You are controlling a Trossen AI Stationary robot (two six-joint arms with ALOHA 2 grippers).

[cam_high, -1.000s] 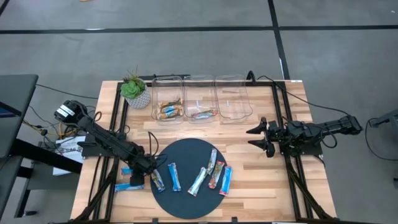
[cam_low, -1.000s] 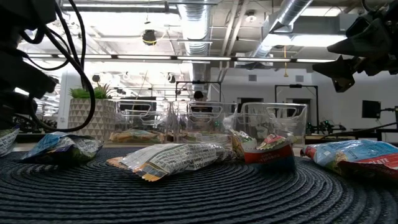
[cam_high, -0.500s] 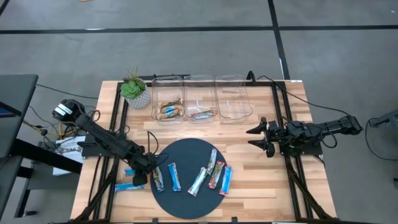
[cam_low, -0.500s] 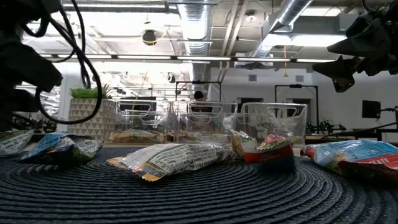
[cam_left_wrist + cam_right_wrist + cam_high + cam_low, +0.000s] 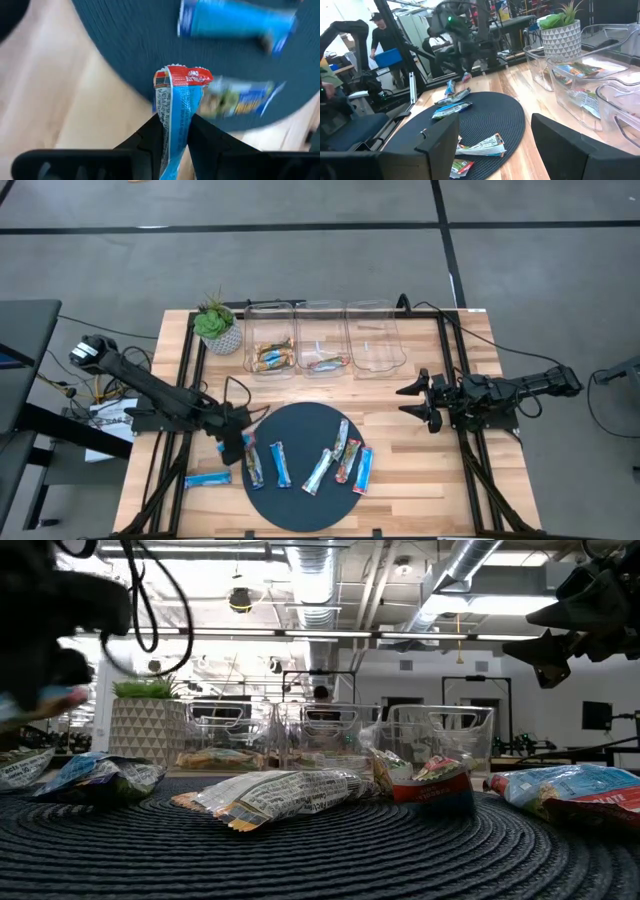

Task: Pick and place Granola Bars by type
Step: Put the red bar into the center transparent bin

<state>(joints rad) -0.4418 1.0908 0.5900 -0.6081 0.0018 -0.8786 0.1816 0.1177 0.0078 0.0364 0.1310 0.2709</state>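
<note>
- The left gripper (image 5: 175,131) is pinching a bright blue bar (image 5: 176,117) between nearly closed fingers, having lifted it off the wood since a second ago; it is now hanging above the left edge of the round mat (image 5: 310,510).
- That bar is standing lengthwise out of the jaws, its red-tipped end pointing away from the wrist.
- Another blue bar (image 5: 207,479) is lying flat on the wood beside the mat.
- The three clear bins (image 5: 322,340) are waiting farther back; sorting seems midway.
- The right gripper (image 5: 413,402) is idling partly open and empty, well right.
</note>
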